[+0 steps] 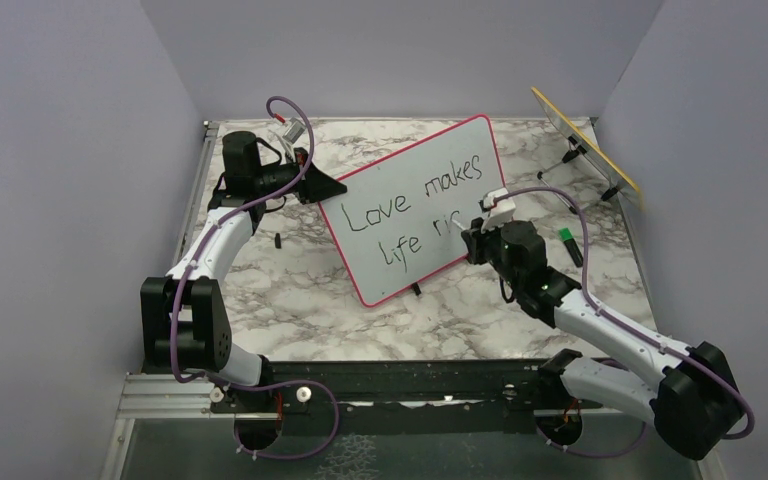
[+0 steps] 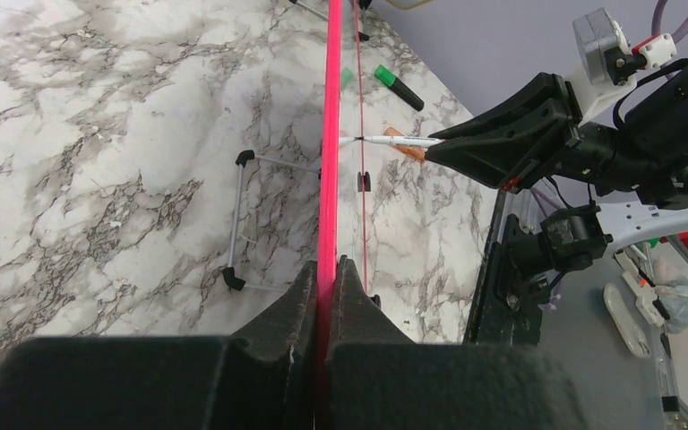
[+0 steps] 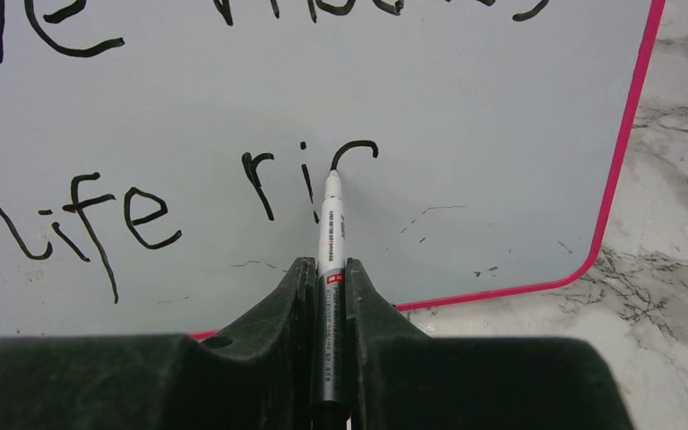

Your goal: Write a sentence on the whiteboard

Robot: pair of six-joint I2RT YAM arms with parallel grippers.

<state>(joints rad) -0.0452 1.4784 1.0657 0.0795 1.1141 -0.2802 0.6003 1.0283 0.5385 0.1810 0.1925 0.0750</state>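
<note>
Marble tabletop [image 1: 290, 300] between lilac walls [image 1: 60, 150], left gripper [image 2: 327, 264] clamped on whiteboard [image 1: 410, 165] edge, right gripper [image 3: 329, 266] pinching marker [image 3: 331, 224] at sentence [image 1: 375, 215].

Top view: the sentence [image 1: 410, 212] ends in a started "c" past "ri" on its second line. Right wrist: upper line cut by the top edge, marker [image 3: 331, 224] lower barrel buried in the tool, label print too small to read. Left wrist: whiteboard [image 2: 327, 134] seen edge-on (writing face hidden), near rim swallowed by left tool [image 2: 326, 269].
</note>
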